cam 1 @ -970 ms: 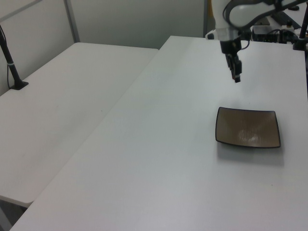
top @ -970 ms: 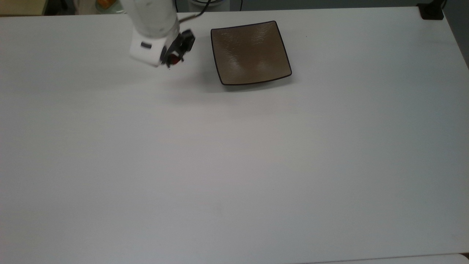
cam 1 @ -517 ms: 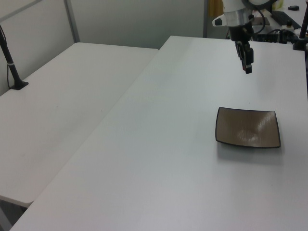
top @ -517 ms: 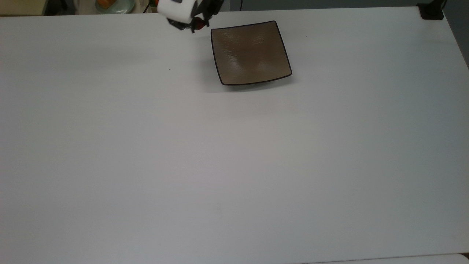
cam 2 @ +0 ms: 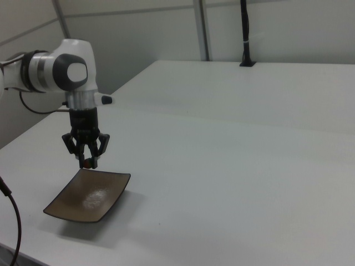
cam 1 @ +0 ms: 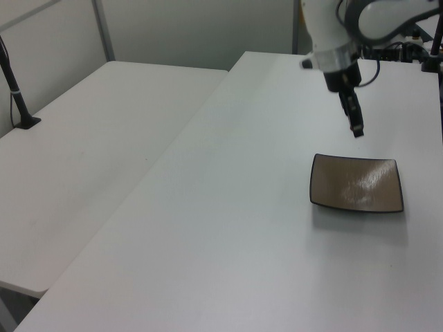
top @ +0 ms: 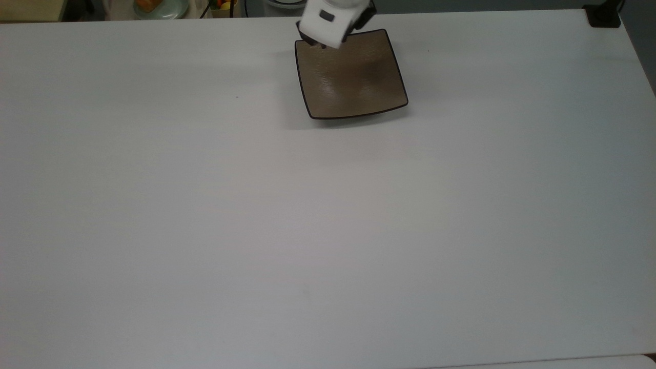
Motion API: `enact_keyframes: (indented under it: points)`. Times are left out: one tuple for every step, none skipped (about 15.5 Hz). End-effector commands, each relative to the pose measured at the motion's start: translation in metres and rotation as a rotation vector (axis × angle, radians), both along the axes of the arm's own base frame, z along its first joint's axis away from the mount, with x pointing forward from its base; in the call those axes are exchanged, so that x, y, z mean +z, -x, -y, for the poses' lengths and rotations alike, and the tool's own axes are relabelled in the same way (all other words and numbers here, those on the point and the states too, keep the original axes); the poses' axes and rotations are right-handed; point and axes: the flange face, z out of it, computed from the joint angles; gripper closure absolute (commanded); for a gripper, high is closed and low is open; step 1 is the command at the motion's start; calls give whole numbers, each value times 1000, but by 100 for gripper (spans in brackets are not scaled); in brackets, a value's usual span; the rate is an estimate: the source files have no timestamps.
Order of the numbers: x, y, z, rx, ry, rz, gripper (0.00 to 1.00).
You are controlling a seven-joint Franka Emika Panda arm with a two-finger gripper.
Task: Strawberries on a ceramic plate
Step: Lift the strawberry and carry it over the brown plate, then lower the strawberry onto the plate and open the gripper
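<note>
Step in hand: we judge this to be the carry, close to its end, with the release not yet made.
Gripper: our gripper (cam 2: 87, 161) hangs above the far edge of the ceramic plate (cam 2: 83, 199), at the left of the right view; in the left view it (cam 1: 357, 130) sits in the upper right, just above the plate (cam 1: 356, 185).
Fingers: drawn in on a small red thing between the tips, which we read as the strawberry (cam 2: 89, 164).
Strawberry: pinched at the fingertips and off the surface, over the plate's rim and not its middle.
Plate: square, glossy tan-brown with a thin dark rim; it lies flat in the upper centre of the top view (top: 353, 77) and nothing rests on it.
Next move: we would bring the gripper a little further in over the plate's centre, lower it near the glaze, then part the fingers; the fruit is tiny and may roll, so a low drop seems safer to us.
Surface: a broad white table (top: 328, 230), matt and bare around the plate, with a second white table (cam 1: 83, 173) butted against it at the left of the left view.
Room: pale panel walls with upright metal posts; a black pole (cam 2: 244, 33) stands on its base at the table's far edge, top of the right view.
</note>
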Motion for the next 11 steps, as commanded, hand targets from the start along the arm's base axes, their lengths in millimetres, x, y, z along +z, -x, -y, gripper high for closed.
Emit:
enact_keyframes:
  points:
    - [-35, 2, -16, -62, -24, 24, 85]
    - [-47, 2, -18, -90, -27, 44, 85]
    - [-60, 2, -18, -116, -25, 63, 85]
    - [-77, 4, -17, -131, -26, 85, 85]
    - [-84, 4, -17, -133, -30, 96, 85]
    - [-89, 4, -16, -136, -32, 104, 85]
    - [-100, 7, -16, -135, -28, 99, 83]
    - [-107, 10, -14, -135, -23, 90, 83]
    - [-112, 11, -14, -137, -22, 90, 82]
    - [-116, 13, -16, -132, -19, 84, 81]
    - [-116, 16, -21, -122, -18, 81, 75]
